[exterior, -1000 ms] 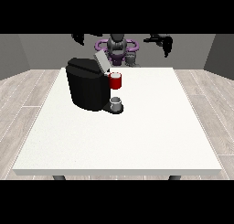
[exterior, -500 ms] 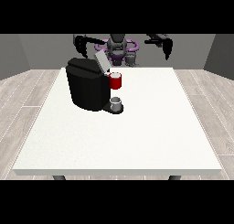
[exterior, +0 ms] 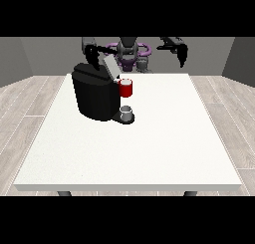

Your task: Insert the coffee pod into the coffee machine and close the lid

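Front view: the coffee machine [exterior: 95, 94] stands on the far left part of the white table [exterior: 149, 148], its lid [exterior: 110, 66] raised and tilted back; a red thing at the machine [exterior: 126, 87] sits at the brew head; below it, on the machine's base, rests a small grey thing [exterior: 126, 112], which may be the coffee pod, though that cannot be settled from here.

The hand at the view's left [exterior: 91, 57] hangs above the machine's top, near the raised lid, touching nothing that can be seen; the hand at the view's right [exterior: 182, 54] is held up beyond the table's far edge, well apart from the machine; neither plainly holds anything; whether their fingers are spread or curled cannot be told.

Handling, as a judgement: a pod of this kind should be light, stiff-walled and smooth, apt to slip or tip; best pinched across its sides near the rim, upright.

Containers: the open chamber's contents are hidden; nothing else is seen to hold anything.
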